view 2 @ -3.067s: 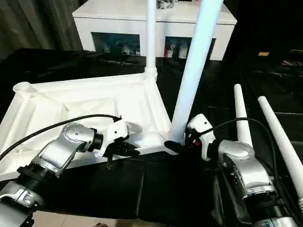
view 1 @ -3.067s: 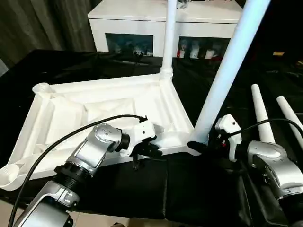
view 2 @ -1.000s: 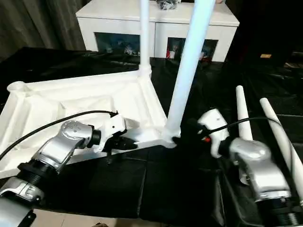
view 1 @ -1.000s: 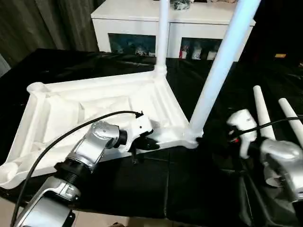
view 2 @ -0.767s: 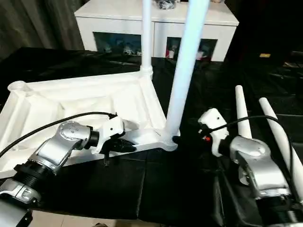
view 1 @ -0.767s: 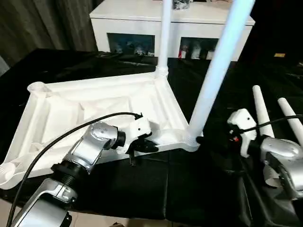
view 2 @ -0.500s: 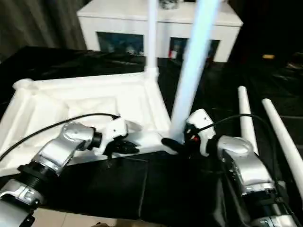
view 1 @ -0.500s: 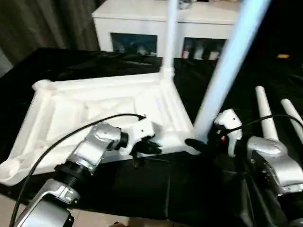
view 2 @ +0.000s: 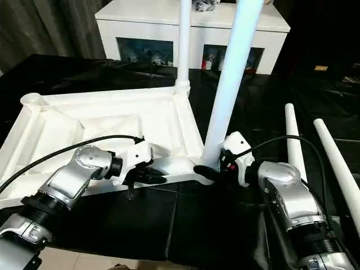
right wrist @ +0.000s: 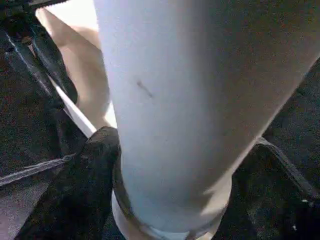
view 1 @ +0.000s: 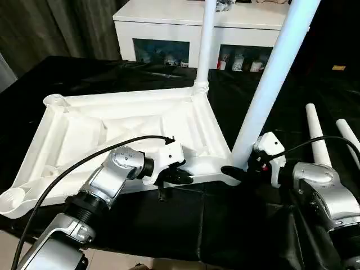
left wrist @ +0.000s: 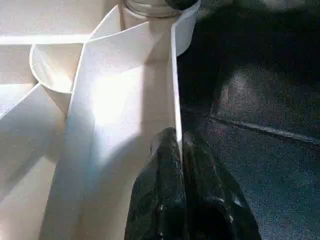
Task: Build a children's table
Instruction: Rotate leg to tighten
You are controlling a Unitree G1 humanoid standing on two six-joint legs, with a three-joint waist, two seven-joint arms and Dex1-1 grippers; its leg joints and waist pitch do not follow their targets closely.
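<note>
The children's table top [view 1: 112,135] lies upside down on the black work table [view 1: 169,225]. The left gripper [left wrist: 179,145] pinches its near rim wall. At four o'clock, the right gripper [view 2: 211,169] clasps the near upright leg [view 1: 270,84] at its corner socket.

A black-covered bench [view 1: 169,225] fronts a white cabinet [view 1: 169,22] with glass doors, dark curtains [view 1: 56,28] hanging alongside.

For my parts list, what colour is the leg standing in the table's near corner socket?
White. The leg shows best in the right eye view.
</note>
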